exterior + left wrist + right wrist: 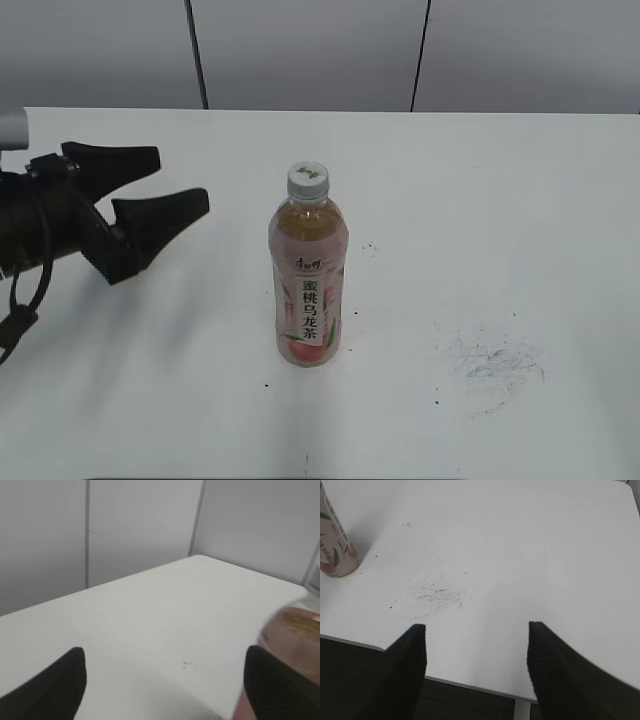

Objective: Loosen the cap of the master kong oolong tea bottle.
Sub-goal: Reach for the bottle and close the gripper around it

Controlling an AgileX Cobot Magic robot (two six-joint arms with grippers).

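My left gripper point(165, 185) hangs at about nine o'clock from the bottle point(308, 290), jaws spread wide and empty, their tips aimed toward three o'clock at the bottle's shoulder but apart from it; in its own wrist view the bottle's amber shoulder sits just behind the right-hand finger, and I cannot tell whether they touch there, though the exterior view shows a plain gap. My right gripper point(477, 667) is also open and holds nothing, parked over the near edge of the table point(520, 180), with the bottle's base well off toward ten o'clock in that wrist view and a patch of dark scuff marks point(437, 596) between. The bottle stands upright near the middle of the table, its long axis vertical, the cap point(307, 180) pointing straight up at twelve o'clock and the white strip of characters facing the exterior camera. As I judge it, the job has barely started: the cap looks seated on the neck, neither gripper holds anything, and both the bracing of the body and the twisting of the cap remain to be done.
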